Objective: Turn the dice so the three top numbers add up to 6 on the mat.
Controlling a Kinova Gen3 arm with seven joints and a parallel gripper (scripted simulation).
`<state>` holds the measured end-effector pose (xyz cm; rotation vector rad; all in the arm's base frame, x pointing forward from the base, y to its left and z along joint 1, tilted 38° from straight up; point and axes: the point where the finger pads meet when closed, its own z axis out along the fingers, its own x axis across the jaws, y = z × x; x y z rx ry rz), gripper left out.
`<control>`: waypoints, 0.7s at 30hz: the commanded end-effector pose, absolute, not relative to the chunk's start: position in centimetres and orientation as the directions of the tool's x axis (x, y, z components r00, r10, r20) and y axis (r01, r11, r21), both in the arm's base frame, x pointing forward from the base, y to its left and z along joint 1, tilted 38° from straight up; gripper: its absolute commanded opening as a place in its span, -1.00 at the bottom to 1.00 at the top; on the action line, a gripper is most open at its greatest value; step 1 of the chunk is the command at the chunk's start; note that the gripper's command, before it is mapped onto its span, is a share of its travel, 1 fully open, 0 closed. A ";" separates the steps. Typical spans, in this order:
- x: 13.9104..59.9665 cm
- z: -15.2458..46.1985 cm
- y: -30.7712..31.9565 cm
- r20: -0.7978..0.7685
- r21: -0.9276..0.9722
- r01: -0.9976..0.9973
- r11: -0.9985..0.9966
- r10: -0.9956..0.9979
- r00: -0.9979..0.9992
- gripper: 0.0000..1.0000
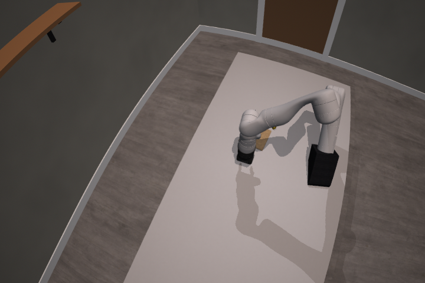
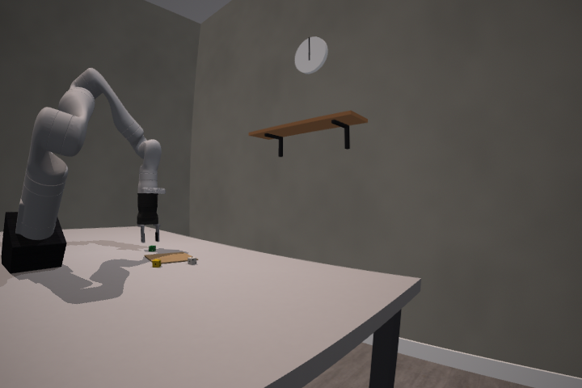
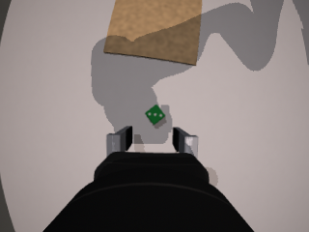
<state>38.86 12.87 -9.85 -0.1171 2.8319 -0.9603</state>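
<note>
A small green cube-shaped die with white pips [image 2: 152,248] [image 3: 154,114] is seen flat on the table, off the mat, with three pips shown on top. A flat, square, tan mat with a speckled surface [image 1: 263,140] [image 2: 170,258] [image 3: 154,30] is laid on the table. A yellow cube-shaped die with dark pips [image 1: 274,127] [image 2: 156,263] and a white cube-shaped die with dark pips [image 2: 191,261] are seen near the mat, apart from each other; their top numbers cannot be read.

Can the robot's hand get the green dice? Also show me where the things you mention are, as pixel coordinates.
Probably yes. The hand [image 2: 149,239] [image 3: 152,135] is open above the table [image 2: 237,310] near the green dice [image 2: 152,248] [image 3: 154,114], and nothing seems to stand between them. It would need to move across and lower.
</note>
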 end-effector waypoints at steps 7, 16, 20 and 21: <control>38.9 -9.8 13.0 -0.116 -0.609 -0.026 0.793 -0.122 -0.986 1.00; 38.7 -9.0 13.6 -0.116 -0.609 -0.026 0.793 -0.122 -0.986 1.00; 38.5 -8.2 14.2 -0.116 -0.609 -0.026 0.793 -0.122 -0.986 1.00; 38.4 -7.7 14.6 -0.116 -0.609 -0.026 0.793 -0.122 -0.986 1.00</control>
